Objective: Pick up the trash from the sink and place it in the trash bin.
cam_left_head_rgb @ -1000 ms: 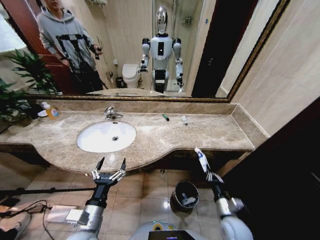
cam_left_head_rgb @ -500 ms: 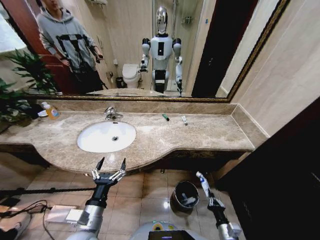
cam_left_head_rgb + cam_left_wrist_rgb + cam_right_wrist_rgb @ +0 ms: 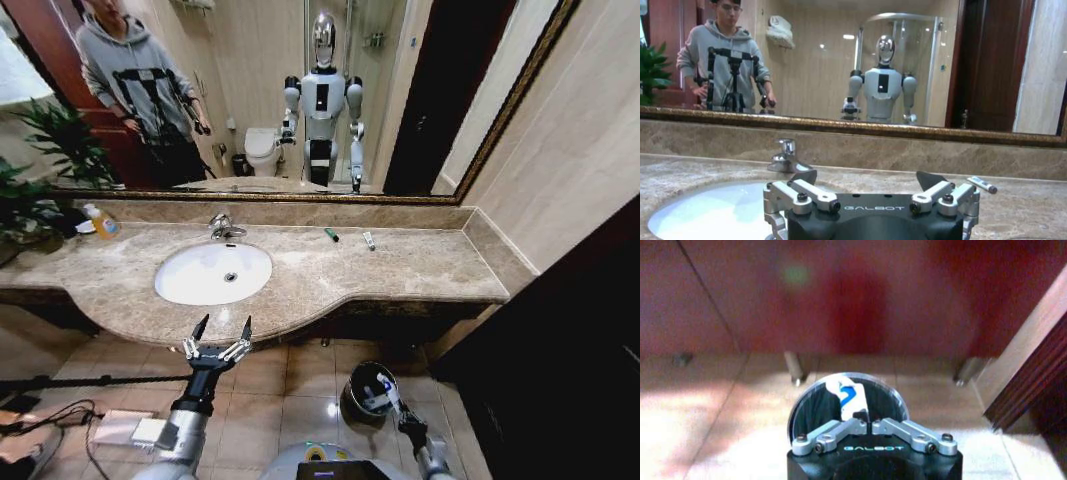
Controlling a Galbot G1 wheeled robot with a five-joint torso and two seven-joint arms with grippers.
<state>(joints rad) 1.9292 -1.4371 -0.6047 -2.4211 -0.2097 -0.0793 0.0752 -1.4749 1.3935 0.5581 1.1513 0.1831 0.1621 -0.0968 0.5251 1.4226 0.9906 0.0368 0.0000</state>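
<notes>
My right gripper (image 3: 396,404) is low beside the cabinet, shut on a white tube with blue marks (image 3: 849,395). It holds the tube just over the mouth of the round black trash bin (image 3: 352,392) on the floor; in the right wrist view the trash bin (image 3: 801,410) lies right under the tube. A short green stick (image 3: 331,235) and a small white tube (image 3: 369,240) lie on the countertop behind the sink's right side. The white oval sink (image 3: 213,272) looks bare inside. My left gripper (image 3: 221,336) hovers open at the counter's front edge, before the sink (image 3: 703,215).
A chrome faucet (image 3: 225,228) stands behind the basin, and a yellow-orange soap bottle (image 3: 101,222) sits at the counter's far left. A dark cabinet (image 3: 560,340) flanks the bin on the right. Cables lie on the tiled floor (image 3: 60,415) at the left. A mirror spans the wall.
My right arm has come down from counter height with the white tube, which now hangs over the bin's mouth. The left arm has stayed still.
</notes>
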